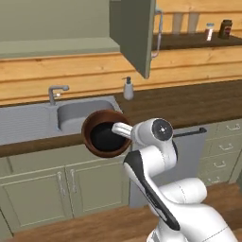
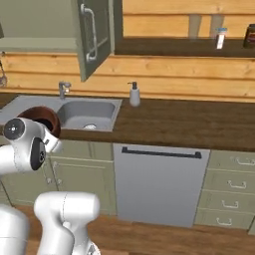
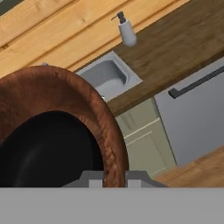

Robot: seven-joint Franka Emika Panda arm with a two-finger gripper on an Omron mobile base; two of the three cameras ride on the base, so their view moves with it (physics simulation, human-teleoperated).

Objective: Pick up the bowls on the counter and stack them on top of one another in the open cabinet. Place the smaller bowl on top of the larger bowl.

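In front of the sink (image 1: 85, 113), larger bowl (image 1: 106, 133) held tilted, rim in pincer (image 3: 114, 176)

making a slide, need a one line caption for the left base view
Claw holds the large brown bowl by its rim, tilted, in front of the sink, below the open cabinet.

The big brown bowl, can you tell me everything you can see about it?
The larger bowl is round, wide and deep. It looks like reddish-brown wood with a grainy rim and a very dark inside. It is up in the air in front of the sink, tipped on its side so its opening faces the left base camera. The gripper pinches its rim, one finger on each side of the wall. Nothing else touches it.
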